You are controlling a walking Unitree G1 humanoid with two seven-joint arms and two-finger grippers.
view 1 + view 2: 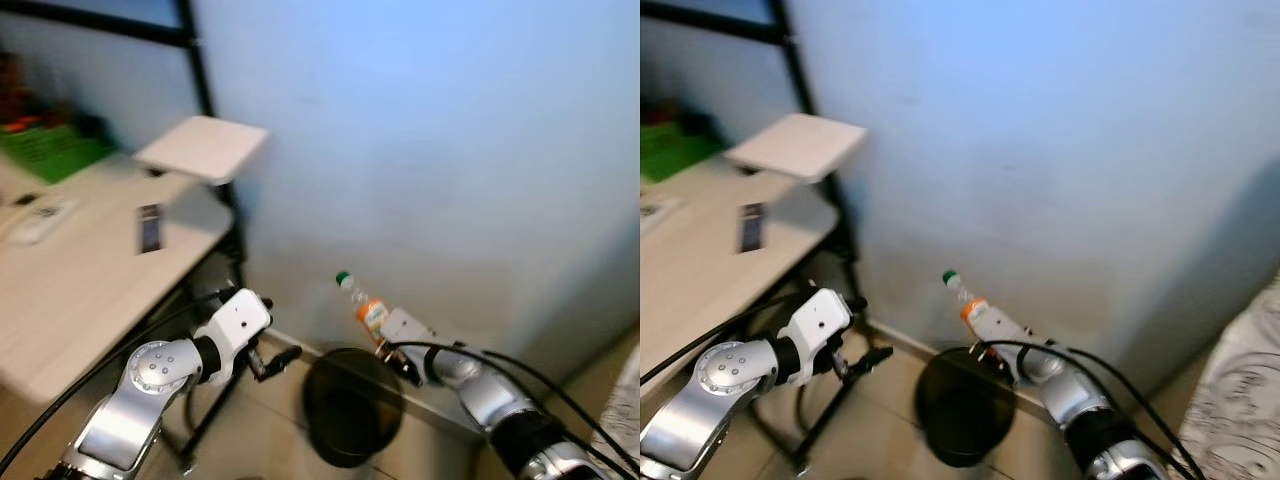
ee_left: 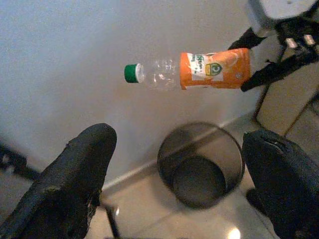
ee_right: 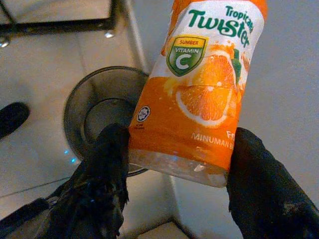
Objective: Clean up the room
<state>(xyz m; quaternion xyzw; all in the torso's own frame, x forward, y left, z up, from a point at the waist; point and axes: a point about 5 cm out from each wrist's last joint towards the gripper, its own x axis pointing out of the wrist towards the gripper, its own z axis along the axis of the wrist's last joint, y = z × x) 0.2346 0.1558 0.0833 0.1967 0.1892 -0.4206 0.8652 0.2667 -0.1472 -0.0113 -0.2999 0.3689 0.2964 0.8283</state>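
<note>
Right end effector (image 3: 174, 164), bottle (image 3: 204, 84) above bin rim (image 3: 75, 99)

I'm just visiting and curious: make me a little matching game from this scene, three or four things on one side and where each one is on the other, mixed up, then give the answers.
Things:
1. bottle
2. bin
3. white tray
4. remote control

Places:
A. on the floor by the wall
B. on the desk, lying flat
C. held in the right gripper above the bin
D. at the desk's far corner, raised above the top

Pairs: 1-C, 2-A, 3-D, 4-B
</note>
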